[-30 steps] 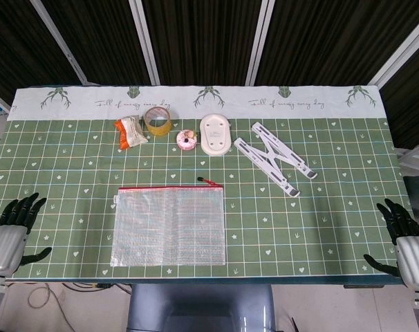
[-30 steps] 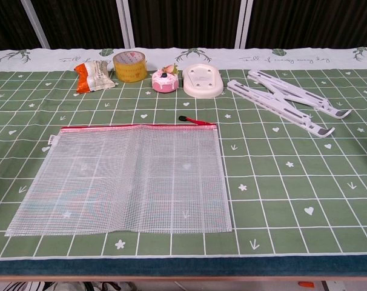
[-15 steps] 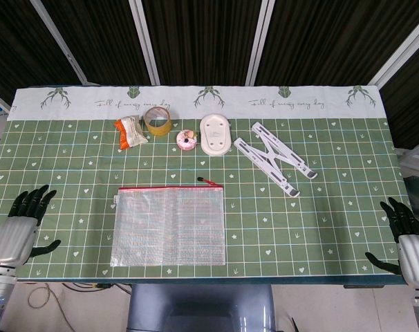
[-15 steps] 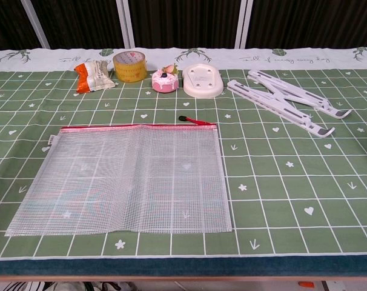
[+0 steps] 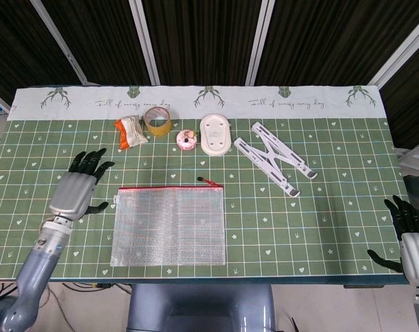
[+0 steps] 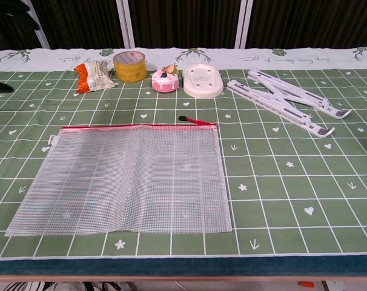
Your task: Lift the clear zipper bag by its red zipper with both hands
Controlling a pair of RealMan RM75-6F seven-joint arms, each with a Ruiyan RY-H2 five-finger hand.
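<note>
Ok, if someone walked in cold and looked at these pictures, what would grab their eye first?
Probably the clear zipper bag lying flat near the table's front edge, its red zipper along the far side. Next, the left hand, open with fingers spread, just left of the bag, while the right hand sits at the table's right front corner. Small items line the back, including a tape roll.

Bright, even overhead light in both views, sharp throughout.
Shadows on the green tablecloth (image 5: 320, 207) are faint and short; the clear zipper bag (image 6: 123, 179) shows mild sheen without harsh glare, while the background beyond the table falls dark.
</note>
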